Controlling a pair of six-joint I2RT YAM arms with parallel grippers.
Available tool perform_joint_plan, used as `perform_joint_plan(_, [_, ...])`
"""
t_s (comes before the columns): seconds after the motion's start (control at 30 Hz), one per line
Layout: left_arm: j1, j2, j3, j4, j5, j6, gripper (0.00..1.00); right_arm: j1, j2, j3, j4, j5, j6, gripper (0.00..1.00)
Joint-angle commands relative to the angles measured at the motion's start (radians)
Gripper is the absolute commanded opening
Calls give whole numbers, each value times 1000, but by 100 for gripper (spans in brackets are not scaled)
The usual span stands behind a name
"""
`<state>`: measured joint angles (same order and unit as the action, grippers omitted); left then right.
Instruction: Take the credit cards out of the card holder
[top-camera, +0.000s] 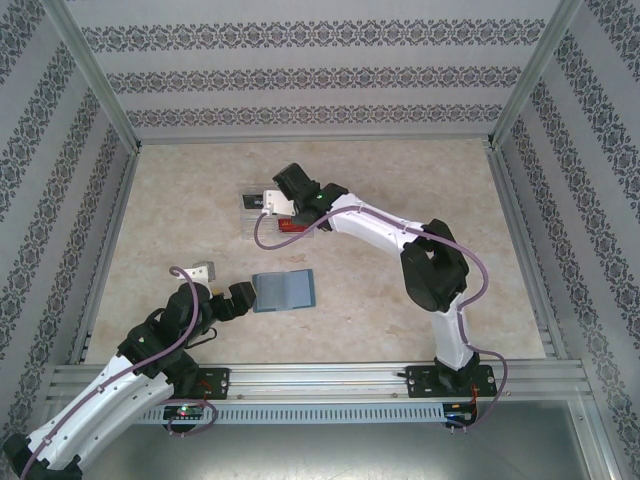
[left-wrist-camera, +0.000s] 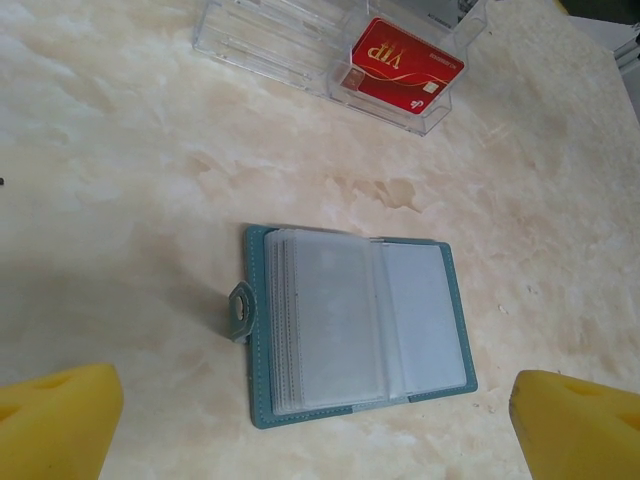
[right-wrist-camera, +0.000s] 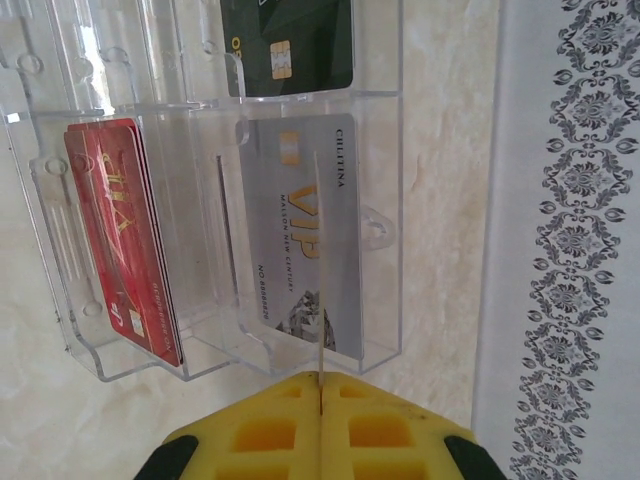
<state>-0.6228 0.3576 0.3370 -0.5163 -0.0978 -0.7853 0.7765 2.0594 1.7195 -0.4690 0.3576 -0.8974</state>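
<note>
On the pale marbled table (top-camera: 400, 330), near its front edge and left of centre, the small teal-blue bifold card holder (left-wrist-camera: 355, 325) lies open and flat, its clear sleeves apparently empty. The left gripper (left-wrist-camera: 318, 428) sits just short of it, its 2 yellow foam fingers spread and holding nothing. Farther back, the right gripper (right-wrist-camera: 320, 420) is pressed together on a thin card (right-wrist-camera: 316, 280) seen edge-on above the clear plastic tray (right-wrist-camera: 120, 50), over the slot holding a silver VIP card (right-wrist-camera: 285, 240), beside red cards (right-wrist-camera: 120, 230) and a black card (right-wrist-camera: 300, 40). The step looks like a drop-off, which next calls for lowering the card straight between the dividers and releasing it.

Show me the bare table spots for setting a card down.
Free: the far left table beyond the left pincer; the wide stretch right of the card holder, toward the right arm. Crowded: the clear tray, under the right pincer and its card.
</note>
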Motion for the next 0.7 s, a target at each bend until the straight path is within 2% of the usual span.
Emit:
perform_joint_plan(0.0, [-9, -16, -15, -21, -22, 18, 100, 7, 36, 37, -19, -2, -1, 0])
perform_joint_plan(0.67, [-10, -15, -18, -18, -19, 17, 100, -5, 114, 103, -16, 19, 27, 0])
